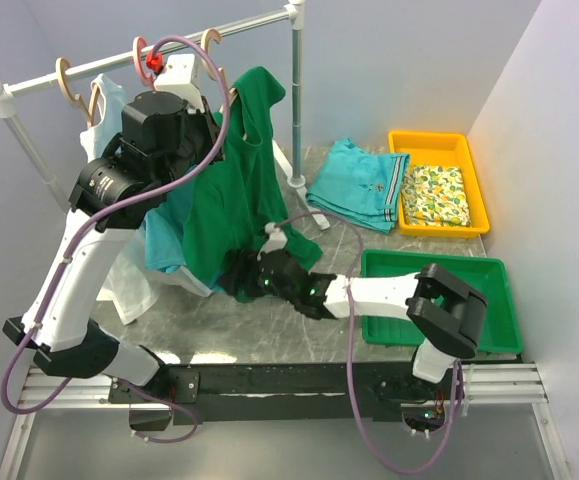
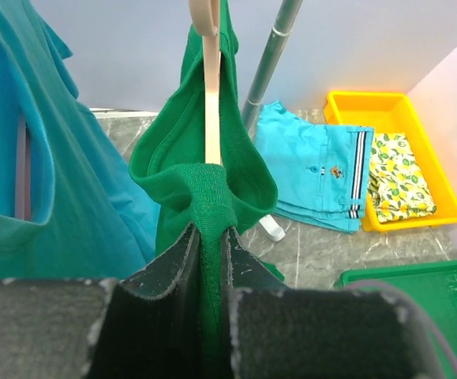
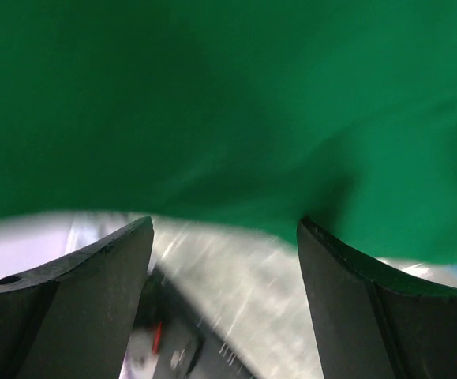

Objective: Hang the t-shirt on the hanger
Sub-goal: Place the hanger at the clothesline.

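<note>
The dark green t-shirt (image 1: 244, 180) hangs from the thin beige hanger (image 1: 212, 42), whose hook sits on the rail. In the left wrist view the hanger's arm (image 2: 211, 103) runs down into the shirt's neck opening (image 2: 204, 181). My left gripper (image 2: 211, 237) is shut on the bunched green collar just below the hanger arm; in the top view it is high by the rail (image 1: 217, 112). My right gripper (image 1: 239, 275) is low at the shirt's hem. In its wrist view it is open (image 3: 224, 229), with green cloth (image 3: 228, 95) right above the fingertips and nothing between them.
A turquoise-blue shirt (image 2: 46, 174) and a white shirt (image 1: 129, 285) hang left of the green one on the rail (image 1: 89, 70). The rack pole (image 1: 296, 100) stands behind. Folded turquoise cloth (image 1: 359, 185), a yellow bin (image 1: 439, 180) and a green tray (image 1: 439, 290) lie on the right.
</note>
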`<action>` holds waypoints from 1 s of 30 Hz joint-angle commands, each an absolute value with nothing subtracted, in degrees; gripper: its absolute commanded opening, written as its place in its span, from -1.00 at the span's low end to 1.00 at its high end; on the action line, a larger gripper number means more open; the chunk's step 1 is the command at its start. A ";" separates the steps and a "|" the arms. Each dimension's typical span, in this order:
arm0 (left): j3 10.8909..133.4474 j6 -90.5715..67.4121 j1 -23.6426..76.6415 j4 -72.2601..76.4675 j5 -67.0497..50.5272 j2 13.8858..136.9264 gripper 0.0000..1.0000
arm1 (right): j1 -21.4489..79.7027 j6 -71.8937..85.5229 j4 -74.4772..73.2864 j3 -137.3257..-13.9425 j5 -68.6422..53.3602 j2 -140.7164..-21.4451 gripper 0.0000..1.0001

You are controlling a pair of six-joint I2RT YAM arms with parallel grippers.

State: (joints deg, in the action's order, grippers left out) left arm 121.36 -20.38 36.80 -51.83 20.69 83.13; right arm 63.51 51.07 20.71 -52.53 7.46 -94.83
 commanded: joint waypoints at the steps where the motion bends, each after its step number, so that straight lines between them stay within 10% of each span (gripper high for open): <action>1: 124.80 -18.81 36.65 -47.99 22.67 81.12 -0.98 | 56.63 51.77 15.04 -59.32 14.33 -94.48 0.62; 12: 129.81 -17.05 36.04 -48.42 22.41 84.02 -0.98 | 49.66 42.81 3.26 -83.47 15.47 -103.53 0.62; 30: 136.76 -16.70 31.47 -45.35 21.01 93.95 -0.98 | 45.71 39.11 6.16 -88.24 9.76 -107.75 0.62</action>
State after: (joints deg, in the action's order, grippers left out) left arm 132.57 -17.23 33.08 -51.53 21.26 93.03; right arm 46.89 40.21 4.64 -84.71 10.17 -106.48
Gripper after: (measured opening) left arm 0.138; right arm 0.809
